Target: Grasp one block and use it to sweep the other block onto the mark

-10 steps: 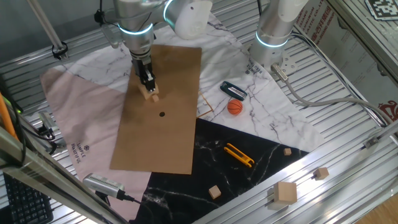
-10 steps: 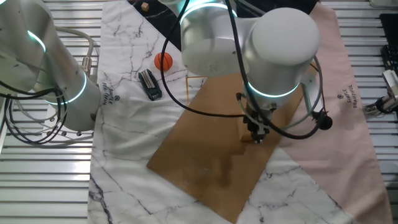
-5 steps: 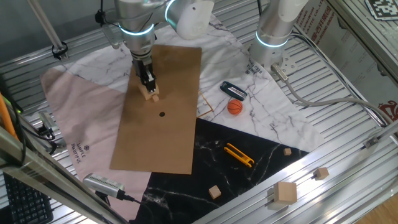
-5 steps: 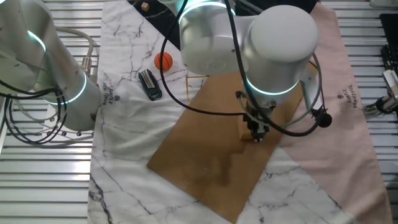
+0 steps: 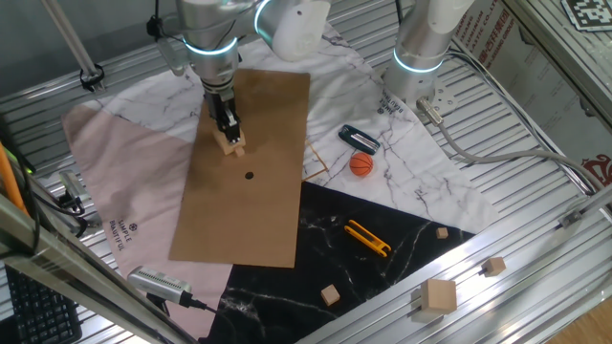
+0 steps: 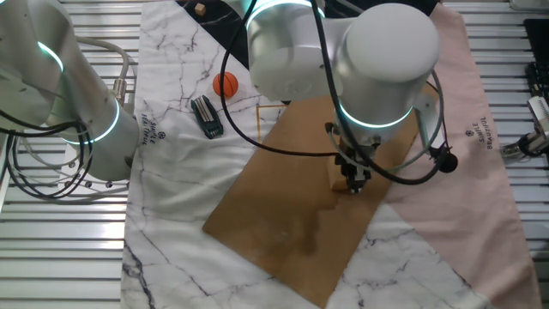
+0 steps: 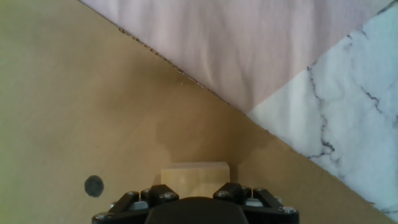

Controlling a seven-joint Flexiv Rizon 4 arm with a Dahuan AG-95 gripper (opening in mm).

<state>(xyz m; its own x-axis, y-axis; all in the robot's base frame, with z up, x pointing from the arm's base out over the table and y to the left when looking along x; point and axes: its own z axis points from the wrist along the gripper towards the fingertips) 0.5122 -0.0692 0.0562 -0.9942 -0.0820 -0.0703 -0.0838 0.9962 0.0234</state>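
Table (image 5: 535,205): ribbed metal slats, under and all around the cloths.
Cloths: white marble (image 5: 421,182), pink (image 5: 115,182) and black marble (image 5: 382,277) sheets overlapping.
Board (image 5: 253,182): brown, flat on the cloths.
Light: even, soft.
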